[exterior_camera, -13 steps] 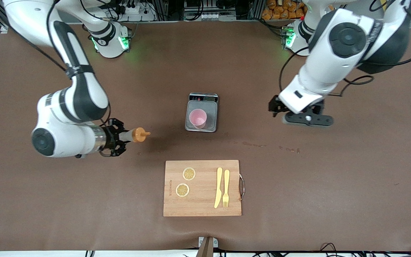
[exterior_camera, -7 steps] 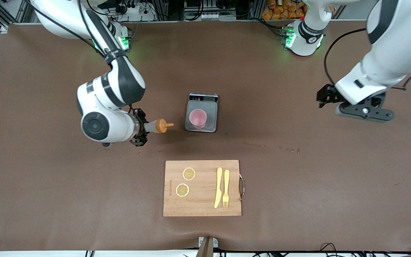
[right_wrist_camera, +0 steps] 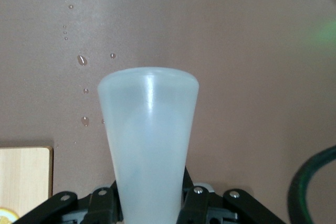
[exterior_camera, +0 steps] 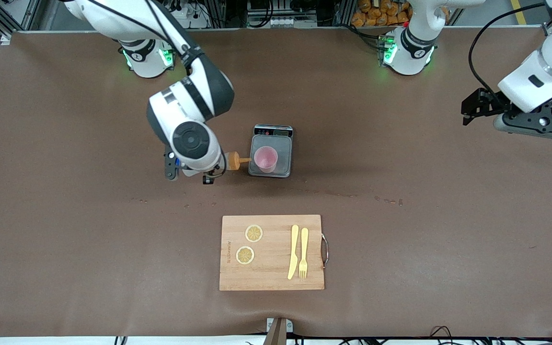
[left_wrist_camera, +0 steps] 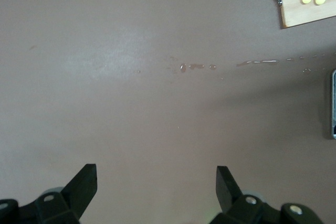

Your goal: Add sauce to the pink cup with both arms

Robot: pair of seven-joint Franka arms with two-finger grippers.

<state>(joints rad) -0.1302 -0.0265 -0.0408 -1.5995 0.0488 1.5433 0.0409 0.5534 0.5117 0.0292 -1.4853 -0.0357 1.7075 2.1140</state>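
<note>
The pink cup stands upright on a grey scale at the table's middle. The sauce bottle lies level in my right gripper. Its orange cap and nozzle point at the cup, and the tip reaches the scale's edge just short of the cup. The right wrist view is filled by the frosted bottle body, with my right gripper shut on its lower part. My left gripper hangs open over bare table at the left arm's end. In the left wrist view the left gripper holds nothing.
A wooden cutting board lies nearer the front camera than the scale. It carries two lemon slices, a yellow knife and a fork. Small wet spots mark the mat between the board and the left arm's end.
The right arm has swung the sauce bottle from its end of the table to the scale, nozzle toward the cup. The left arm has drawn back toward its own end, gripper staying open.
</note>
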